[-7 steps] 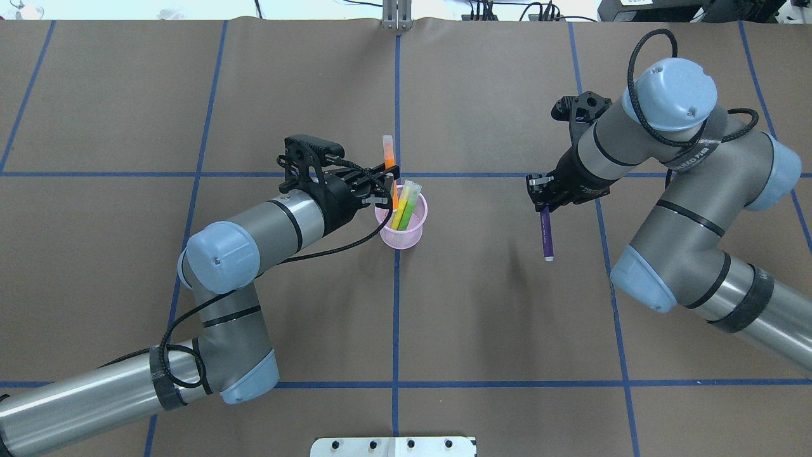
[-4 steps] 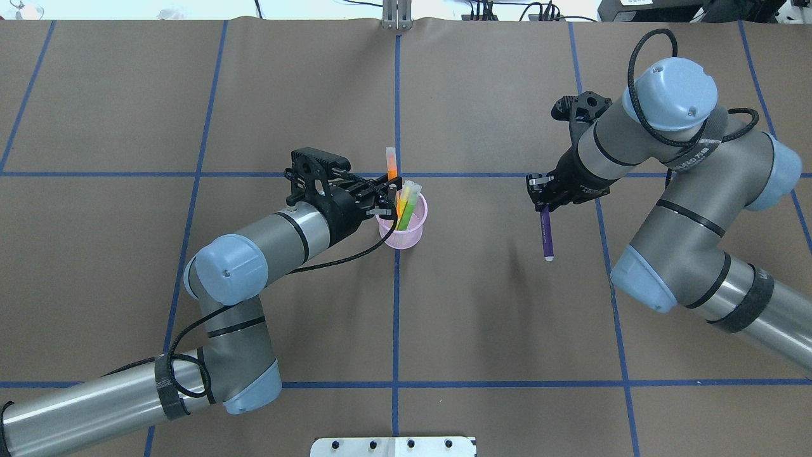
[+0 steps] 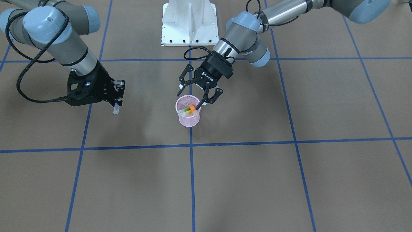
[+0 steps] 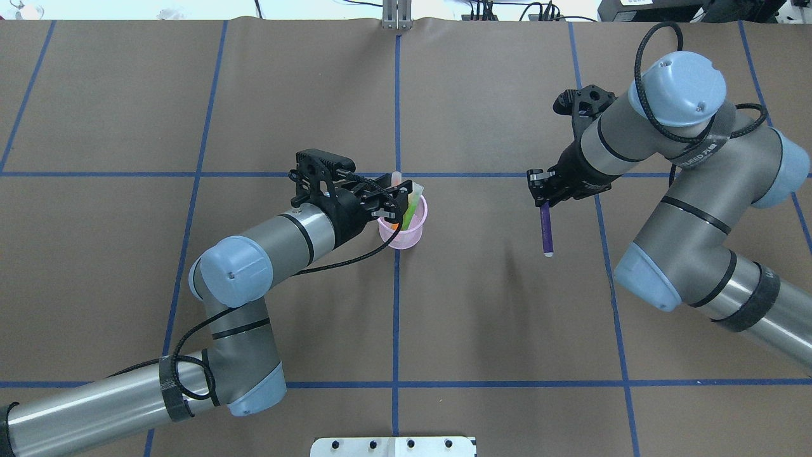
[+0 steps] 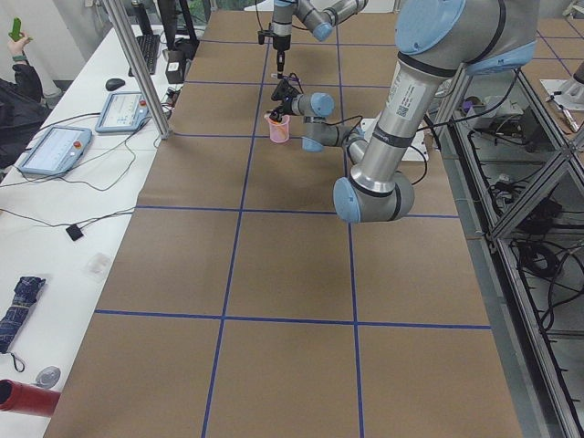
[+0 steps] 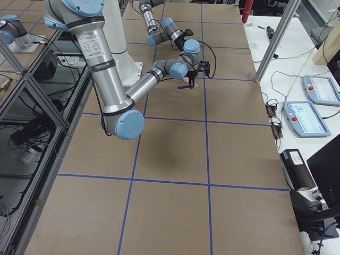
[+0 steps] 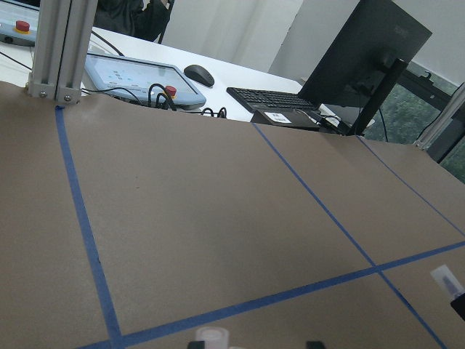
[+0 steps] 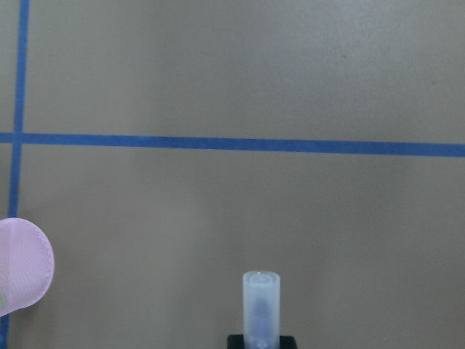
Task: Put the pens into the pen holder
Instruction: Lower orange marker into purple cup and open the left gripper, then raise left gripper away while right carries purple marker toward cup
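Observation:
The pink mesh pen holder (image 4: 406, 236) stands near the table's middle; it also shows in the front view (image 3: 188, 120). A green pen (image 4: 412, 203) and the orange pen (image 3: 192, 107) stand inside it, leaning. My left gripper (image 3: 196, 96) hangs open just above the holder's rim, on the robot's side, and holds nothing. My right gripper (image 4: 539, 193) is shut on the purple pen (image 4: 545, 230), held above the table well to the holder's right, pale cap (image 8: 260, 305) pointing away from the wrist.
Brown paper with blue tape lines (image 4: 396, 317) covers the table. The white robot base plate (image 3: 189, 24) sits at the table's robot side. Monitors, a keyboard and control tablets (image 7: 138, 73) lie beyond the far edge.
The left gripper stayed over the holder with the orange pen and opened; the pen now stands in the holder. The right arm shifted slightly, still holding the purple pen.

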`<state>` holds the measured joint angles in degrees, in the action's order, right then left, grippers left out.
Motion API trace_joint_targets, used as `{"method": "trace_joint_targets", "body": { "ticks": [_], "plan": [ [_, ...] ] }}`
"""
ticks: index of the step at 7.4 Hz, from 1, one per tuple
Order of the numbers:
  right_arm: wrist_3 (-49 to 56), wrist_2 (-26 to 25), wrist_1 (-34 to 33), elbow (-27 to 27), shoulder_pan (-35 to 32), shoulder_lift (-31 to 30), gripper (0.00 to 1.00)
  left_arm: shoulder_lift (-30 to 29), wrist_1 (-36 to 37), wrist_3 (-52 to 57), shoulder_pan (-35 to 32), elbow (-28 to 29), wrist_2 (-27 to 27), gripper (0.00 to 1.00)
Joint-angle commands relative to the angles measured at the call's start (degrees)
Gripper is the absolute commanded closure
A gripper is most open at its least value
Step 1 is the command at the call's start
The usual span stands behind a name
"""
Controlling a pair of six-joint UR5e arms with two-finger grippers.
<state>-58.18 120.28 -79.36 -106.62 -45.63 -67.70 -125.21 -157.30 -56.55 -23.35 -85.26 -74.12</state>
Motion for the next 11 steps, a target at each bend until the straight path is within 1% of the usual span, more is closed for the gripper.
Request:
{"method": "trace_joint_targets", "body": {
  "ticks": [1,2,3,4,5,6,7,8,10,11],
  "plan": [
    [-0.7,-0.66,8.04,-0.7,-2.0,0.55,1.0,-0.03,1.03,0.04,-1.25,-3.5,-0.32,0.01],
    [-0.88,-1.18,12.52,-0.61,-2.53,0.55,1.0,-0.12,2.25,-0.31,-3.7,-3.6,-2.32,0.01],
    [-0.88,-2.76,16.65,-0.52,-2.54,0.63,1.0,-0.03,6.62,-2.93,-7.38,-3.69,-7.39,0.01],
    [-0.79,-4.34,19.83,-0.52,-2.45,0.72,1.0,-0.12,11.53,-4.6,-12.55,-4.99,-16.23,0.01],
    [-0.27,-7.23,22.03,-0.17,-2.36,2.81,1.0,-0.03,18.98,-4.62,-19.56,-6.57,-28.41,0.01],
    [-0.09,-10.91,23.71,0.0,-1.32,3.96,1.0,0.05,26.01,-4.01,-26.07,-6.85,-40.36,0.01],
    [-0.09,-15.3,27.29,0.27,0.87,3.98,1.0,0.4,26.78,-3.75,-28.66,-6.76,-43.62,0.01],
    [-0.09,-20.56,30.72,0.7,4.54,3.98,1.0,0.49,27.22,-2.7,-28.94,-6.76,-43.65,0.01],
    [0.09,-34.0,32.42,1.14,12.28,4.59,1.0,1.98,27.49,-2.07,-30.34,-4.75,-45.13,0.01],
    [0.7,-38.59,32.69,2.63,15.1,6.24,1.0,3.12,27.75,-1.46,-30.87,-4.83,-46.1,0.01]
  ]
}}
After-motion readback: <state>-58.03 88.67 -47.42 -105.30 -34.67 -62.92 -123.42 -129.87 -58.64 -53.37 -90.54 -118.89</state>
